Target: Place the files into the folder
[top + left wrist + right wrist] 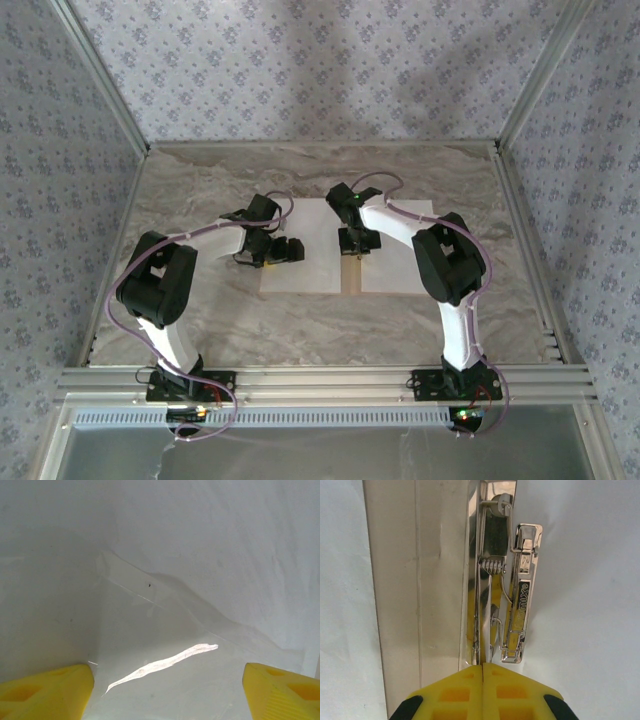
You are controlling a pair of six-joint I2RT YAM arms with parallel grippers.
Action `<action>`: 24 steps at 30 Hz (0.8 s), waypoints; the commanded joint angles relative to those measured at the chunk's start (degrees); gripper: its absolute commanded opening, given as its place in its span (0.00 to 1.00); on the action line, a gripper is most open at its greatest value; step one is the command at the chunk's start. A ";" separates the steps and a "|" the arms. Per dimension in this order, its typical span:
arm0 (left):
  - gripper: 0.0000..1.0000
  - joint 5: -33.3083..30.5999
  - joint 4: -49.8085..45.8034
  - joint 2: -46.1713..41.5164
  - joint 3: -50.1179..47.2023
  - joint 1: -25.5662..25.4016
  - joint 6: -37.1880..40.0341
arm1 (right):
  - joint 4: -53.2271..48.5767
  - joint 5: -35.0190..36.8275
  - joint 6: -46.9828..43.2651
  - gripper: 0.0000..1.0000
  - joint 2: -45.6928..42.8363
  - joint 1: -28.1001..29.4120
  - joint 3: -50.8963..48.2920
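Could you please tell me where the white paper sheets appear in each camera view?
Top external: the thin white rectangular paper sheets lie mid-table, either side of the tan cardboard folder strip.
Left wrist: white paper lies beyond the open left pincer.
Right wrist: white paper flanks the tan strip beyond the shut right pincer.
Shared landmark: the tan strip, top and right wrist views.

We are looking at a robot lab cell. Aluminium framing (320,380) edges the marble-patterned surface (300,330). Floral-papered panels (320,60) rise behind that surface, with the left arm (160,285) and right arm (455,270) bolted at its near edge.
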 commanded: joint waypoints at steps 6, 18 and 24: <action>0.81 -1.36 -3.35 3.82 -2.41 -0.29 -0.65 | 0.99 -3.30 1.83 0.05 4.17 -1.14 -4.66; 0.81 -1.31 -3.18 3.56 -2.75 -0.29 -0.67 | 4.11 -7.37 2.54 0.05 3.00 -2.00 -6.65; 0.81 -1.46 -3.29 3.30 -2.87 -0.26 -0.75 | 3.02 -8.14 2.36 0.05 -0.05 -2.48 -5.40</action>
